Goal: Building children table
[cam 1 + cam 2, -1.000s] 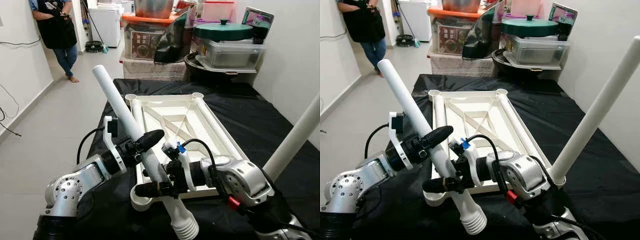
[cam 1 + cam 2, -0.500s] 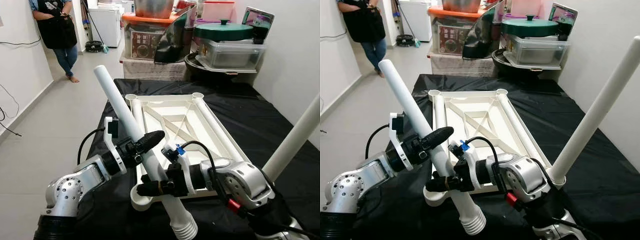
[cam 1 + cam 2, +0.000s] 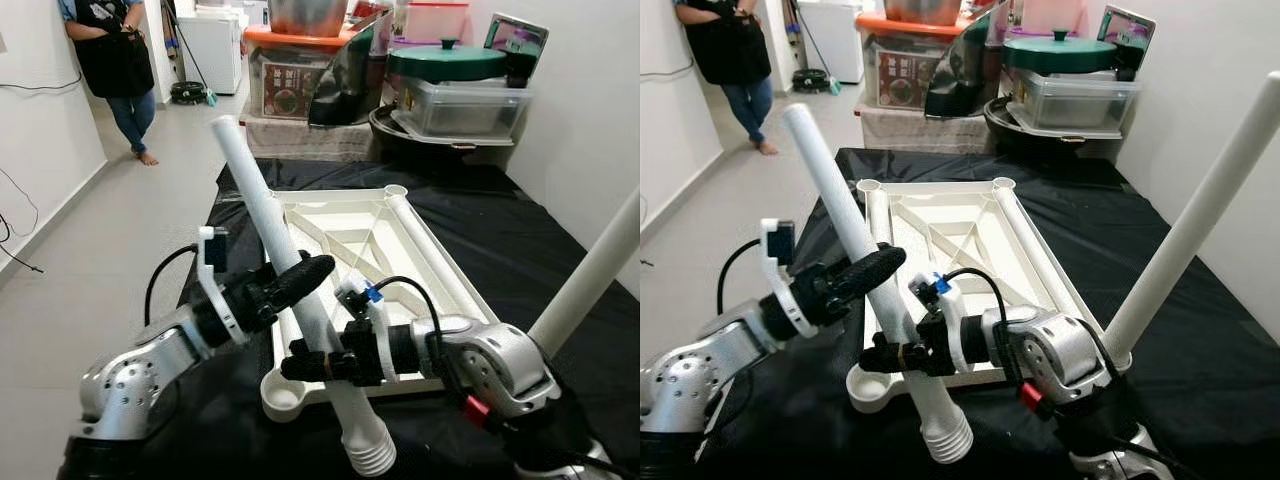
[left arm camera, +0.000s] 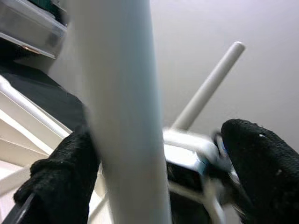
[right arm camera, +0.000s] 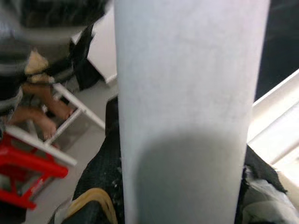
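A long white table leg [image 3: 270, 220] slants over the near-left corner of the upturned white table top [image 3: 440, 270]. Its ribbed threaded end [image 3: 370, 455] hangs just to the right of an empty round corner socket [image 3: 283, 395]. My right gripper [image 3: 305, 365] is shut on the leg's lower part, its black fingers [image 5: 100, 186] pressing both sides. My left gripper [image 3: 305, 275] sits higher on the leg. In the left wrist view the leg [image 4: 121, 116] rests against one finger [image 4: 65, 172], and the other finger [image 4: 266, 168] stands well apart. A second white leg [image 3: 590, 280] rises from the near-right corner.
The table top lies on a black-covered table [image 3: 520, 230]. Behind it are stacked storage boxes, a green-lidded pot [image 3: 445, 62] and a clear bin. A person [image 3: 115, 60] stands at the far left on the open floor beside the wall.
The leg's upper end has swung to the right and stands steeper. My left arm has moved slightly to the left; the right gripper has shifted slightly right with the leg.
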Available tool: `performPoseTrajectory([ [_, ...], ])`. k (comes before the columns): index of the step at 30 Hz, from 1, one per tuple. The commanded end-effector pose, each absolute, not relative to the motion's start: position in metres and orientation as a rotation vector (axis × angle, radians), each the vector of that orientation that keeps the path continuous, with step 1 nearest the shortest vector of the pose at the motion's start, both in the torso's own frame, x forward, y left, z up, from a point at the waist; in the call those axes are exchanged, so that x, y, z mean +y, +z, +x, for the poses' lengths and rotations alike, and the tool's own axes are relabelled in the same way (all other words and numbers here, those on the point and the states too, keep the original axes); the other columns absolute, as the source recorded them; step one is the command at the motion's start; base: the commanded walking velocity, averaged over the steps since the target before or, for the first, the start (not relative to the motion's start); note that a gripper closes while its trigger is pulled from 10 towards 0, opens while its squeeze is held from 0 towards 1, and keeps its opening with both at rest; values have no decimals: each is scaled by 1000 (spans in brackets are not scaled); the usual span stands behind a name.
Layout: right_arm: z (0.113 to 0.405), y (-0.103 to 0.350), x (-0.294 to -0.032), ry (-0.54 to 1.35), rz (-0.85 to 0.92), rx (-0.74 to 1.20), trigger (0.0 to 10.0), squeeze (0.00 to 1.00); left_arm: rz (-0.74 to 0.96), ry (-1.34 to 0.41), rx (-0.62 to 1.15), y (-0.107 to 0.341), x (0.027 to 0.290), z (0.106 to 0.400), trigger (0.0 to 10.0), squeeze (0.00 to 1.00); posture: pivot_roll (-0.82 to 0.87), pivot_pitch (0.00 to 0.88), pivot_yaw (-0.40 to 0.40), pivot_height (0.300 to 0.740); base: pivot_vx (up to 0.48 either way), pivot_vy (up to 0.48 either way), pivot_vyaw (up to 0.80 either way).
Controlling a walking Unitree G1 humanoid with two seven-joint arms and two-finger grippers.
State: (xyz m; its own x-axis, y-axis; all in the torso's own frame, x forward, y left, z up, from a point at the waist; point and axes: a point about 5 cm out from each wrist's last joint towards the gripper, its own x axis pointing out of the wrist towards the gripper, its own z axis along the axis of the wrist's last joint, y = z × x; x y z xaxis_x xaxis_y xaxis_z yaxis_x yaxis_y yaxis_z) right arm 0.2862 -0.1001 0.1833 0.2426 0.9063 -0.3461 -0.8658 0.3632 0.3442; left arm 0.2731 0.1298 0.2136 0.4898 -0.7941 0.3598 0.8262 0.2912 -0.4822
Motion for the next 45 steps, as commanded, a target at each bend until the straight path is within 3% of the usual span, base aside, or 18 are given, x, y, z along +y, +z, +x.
performPoseTrajectory([
  [1,302,190,-120,1093,108,498,0,0,-679,-1167,-86,222,131,260,10000,1000,66,0,-69,740,0,0,0],
  [6,317,201,-137,981,132,435,0,0,-716,-1130,-100,222,138,257,10000,1000,69,0,-73,740,0,0,0],
  [7,326,206,-147,914,143,398,0,0,-730,-1109,-113,221,141,257,10000,0,70,0,-76,740,0,0,0],
  [8,340,216,-162,785,171,327,0,0,-742,-1086,-131,221,145,255,10000,0,73,0,-78,740,0,0,0],
  [12,349,222,-173,698,194,283,0,0,-747,-1075,-143,220,147,254,10000,0,73,0,-78,740,0,0,0],
  [14,369,243,-196,409,272,97,0,0,-689,-1064,-105,210,146,246,10000,0,80,0,-84,740,0,0,0],
  [16,369,243,-196,409,272,97,0,0,-689,-1064,-105,210,146,246,10000,0,80,0,-84,740,0,0,0],
  [17,373,249,-203,315,304,36,0,0,-655,-1063,-78,204,144,244,10000,0,80,0,-84,740,0,0,0],
  [19,373,249,-203,315,304,36,0,0,-655,-1063,-78,204,144,244,10000,0,80,0,-84,740,0,0,0],
  [20,363,271,-169,415,394,-141,0,0,-532,-869,47,172,136,264,10000,0,78,0,-68,740,0,0,0],
  [21,363,271,-169,415,394,-141,0,0,-532,-869,47,172,136,264,10000,0,78,0,-68,740,0,0,0],
  [22,344,279,-133,598,426,-228,0,0,-455,-703,95,157,134,282,10000,0,73,0,-64,740,0,0,0],
  [27,324,267,-103,760,411,-219,0,0,-331,-624,116,152,135,295,10000,0,71,0,-61,740,0,0,0],
  [35,314,263,-86,842,420,-228,0,0,-287,-654,111,153,133,294,10000,0,61,0,-51,740,0,0,0],
  [42,317,255,-87,790,413,-220,0,0,-266,-921,100,158,113,268,10000,0,70,0,-56,740,0,0,0],
  [45,317,255,-87,783,412,-224,0,0,-253,-952,109,156,111,265,10000,0,70,0,-56,740,0,0,0],
])
